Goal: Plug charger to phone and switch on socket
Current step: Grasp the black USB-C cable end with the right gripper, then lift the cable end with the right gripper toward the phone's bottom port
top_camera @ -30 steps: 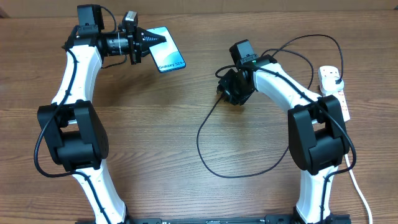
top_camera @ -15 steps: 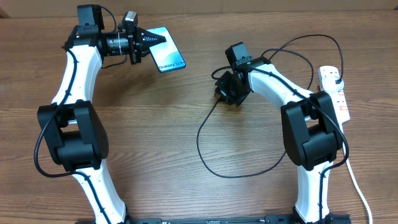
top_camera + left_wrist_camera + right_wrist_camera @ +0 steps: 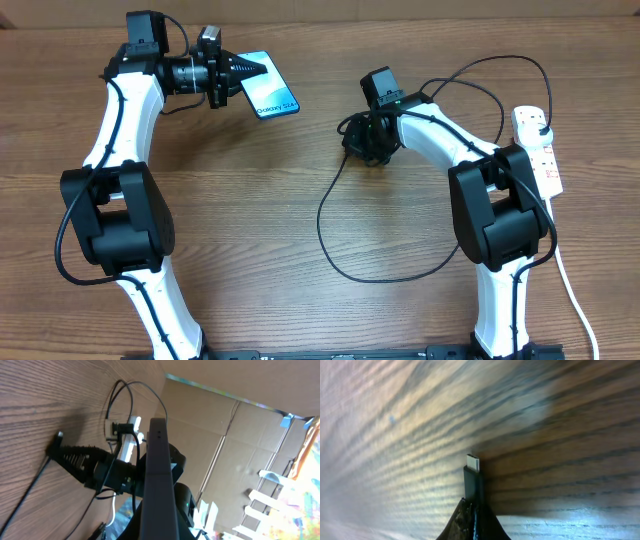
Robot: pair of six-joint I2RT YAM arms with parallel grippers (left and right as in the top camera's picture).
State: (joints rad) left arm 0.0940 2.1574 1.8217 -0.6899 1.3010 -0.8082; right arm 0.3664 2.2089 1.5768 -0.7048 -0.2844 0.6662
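**Right arm shifted left; connector now clamped**

Right pincer (image 3: 362,140) has moved a little left across the worktop (image 3: 250,200) since the earlier overhead frame, and its jaws have closed. Treat it as gripping the charger (image 3: 330,230). In the right wrist view, the connector tip (image 3: 473,467) stands out just past the fingertips, low over the wood.

Left pincer (image 3: 258,67) is closed on the phone (image 3: 268,95) and holds it clear of the worktop, turned edge-on to its own wrist camera.

Note the governing relation. The phone lies to the left of the right pincer and slightly farther from the bases, with open worktop between them. Its long axis runs diagonally, with the lower short end toward the connector. You cannot see the port in any view, so confirm it before insertion.

The socket (image 3: 540,150) lies at the right edge, well apart, and the right arm is nearer to it.
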